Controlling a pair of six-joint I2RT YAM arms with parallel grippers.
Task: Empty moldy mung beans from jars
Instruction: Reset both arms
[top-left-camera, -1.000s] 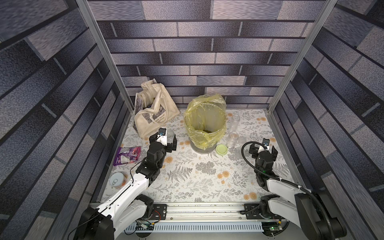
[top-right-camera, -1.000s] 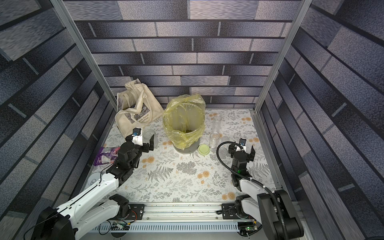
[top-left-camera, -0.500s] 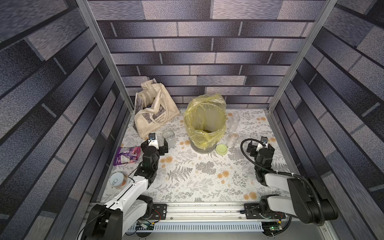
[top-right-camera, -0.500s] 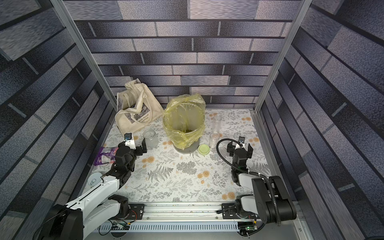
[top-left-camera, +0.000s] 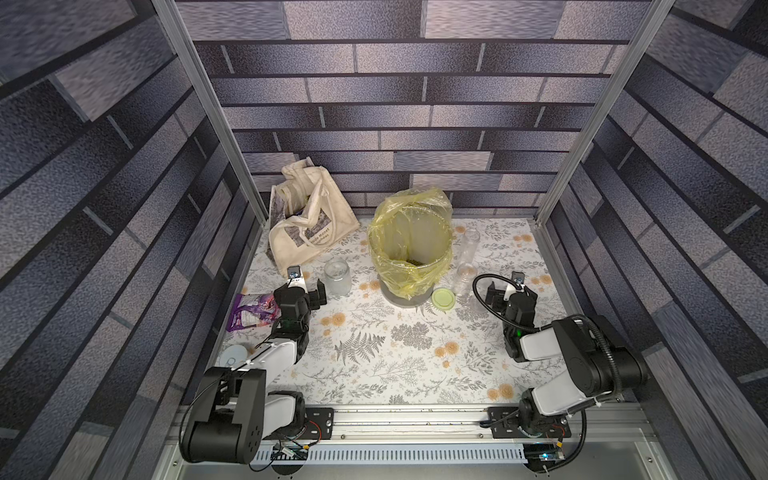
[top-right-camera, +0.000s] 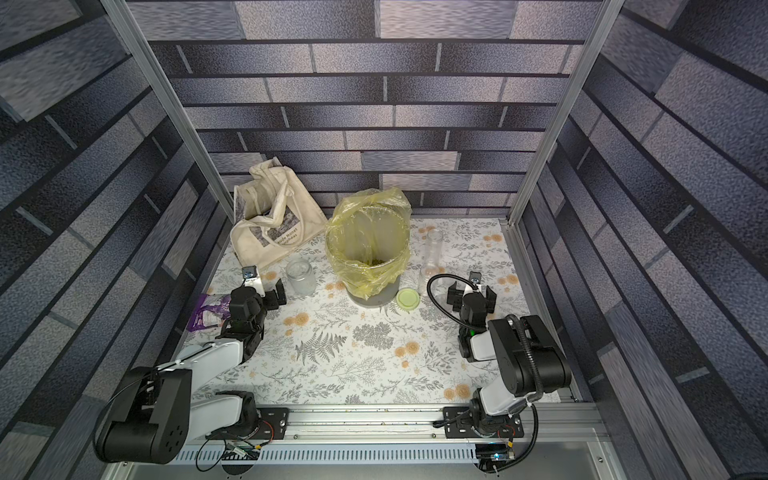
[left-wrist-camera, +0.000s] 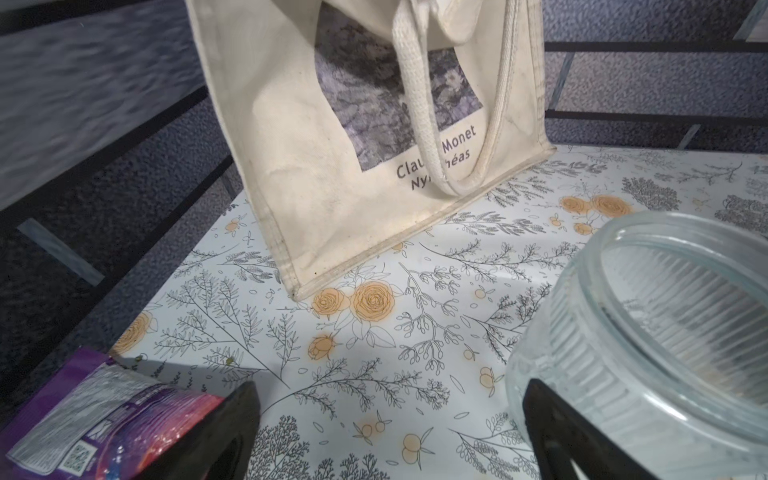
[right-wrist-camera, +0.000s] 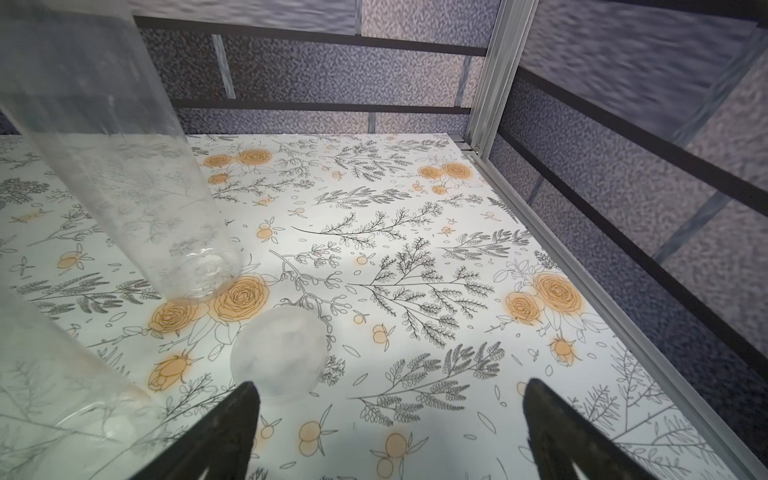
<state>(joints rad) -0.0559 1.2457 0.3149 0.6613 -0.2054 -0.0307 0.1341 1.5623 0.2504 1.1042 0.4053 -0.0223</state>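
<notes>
Now that the left gripper has backed away from the wide jar, that jar stands upright and alone on the table near the tote bag. It looks empty in the left wrist view, and both the left and the right gripper sit low, jaws spread wide, holding nothing. Beside the bin, the tall jar and short jar look clear too, the green lid lies loose, and the mung beans show as a dark patch down inside the bin, so I'd call the emptying done or very nearly so.
</notes>
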